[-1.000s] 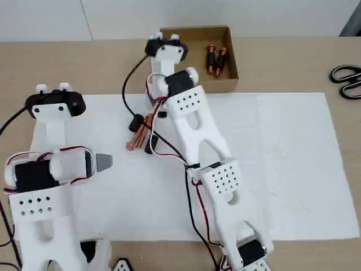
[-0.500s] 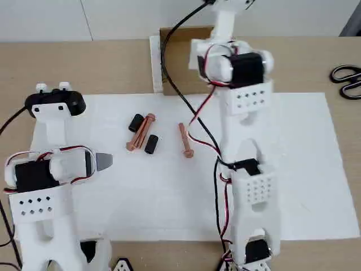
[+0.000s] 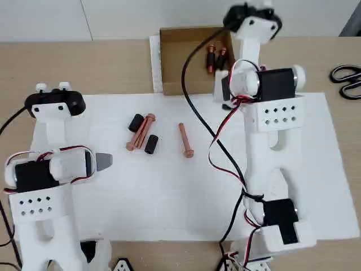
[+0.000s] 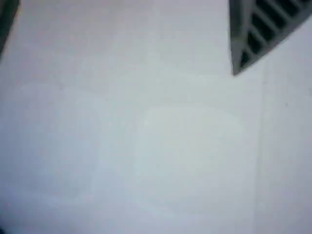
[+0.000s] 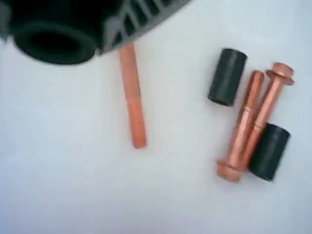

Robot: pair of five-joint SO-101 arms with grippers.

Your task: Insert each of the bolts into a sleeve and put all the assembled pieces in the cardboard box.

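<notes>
My right gripper (image 3: 224, 97) hangs just in front of the cardboard box (image 3: 172, 62), shut on a black sleeve (image 5: 53, 41). Two assembled pieces (image 3: 216, 58) lie in the box's right part. On the white mat, one copper bolt (image 3: 185, 140) (image 5: 132, 97) lies alone. To its left a pair of bolts (image 3: 141, 131) (image 5: 251, 122) lies side by side between two black sleeves (image 3: 136, 122) (image 3: 151, 144). My left gripper (image 3: 104, 162) rests low over the mat's left part, apart from all pieces; its grey finger (image 4: 258, 34) stands far from the other jaw, open and empty.
The white mat (image 3: 225, 186) covers most of the wooden table. Scissors (image 3: 347, 79) lie at the far right edge. The right arm's red and black cables (image 3: 217, 147) hang over the mat near the lone bolt.
The right arm has swung from over the bolts and sleeves to the right, ending beside the box and uncovering the loose pieces. The left arm has kept still.
</notes>
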